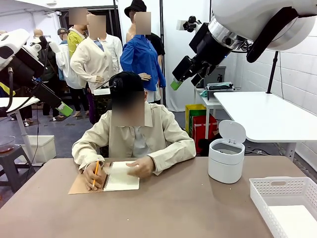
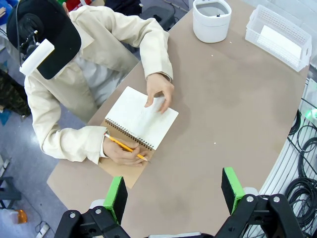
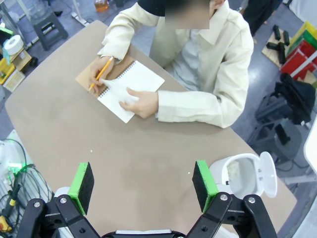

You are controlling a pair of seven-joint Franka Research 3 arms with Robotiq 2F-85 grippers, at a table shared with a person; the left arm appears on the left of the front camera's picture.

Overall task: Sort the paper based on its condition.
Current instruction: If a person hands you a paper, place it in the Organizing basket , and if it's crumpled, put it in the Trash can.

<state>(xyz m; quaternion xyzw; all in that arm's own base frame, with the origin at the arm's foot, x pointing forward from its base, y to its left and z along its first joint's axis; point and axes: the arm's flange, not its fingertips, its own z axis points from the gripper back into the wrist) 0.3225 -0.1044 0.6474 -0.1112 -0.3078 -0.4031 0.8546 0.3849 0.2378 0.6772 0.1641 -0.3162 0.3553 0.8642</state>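
Hovering above tabletop [image 1: 173, 208] with left pincer [image 2: 173, 191] and right pincer [image 3: 142, 179] both released, empty. Seeing paper [image 1: 293, 219] flat inside basket [image 1: 277, 187] at right corner, well apart from notebook [image 1: 121, 181] under person's hand [image 1: 140, 167], pencil [image 1: 95, 174] in other.

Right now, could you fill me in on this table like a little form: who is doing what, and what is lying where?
Person: holds a pencil at an open notebook, other hand on the page
Left gripper: open, empty, above the table
Right gripper: open, empty, above the table
Bin: white, lid up, near the basket
Basket: white, at the table's corner, white sheet inside
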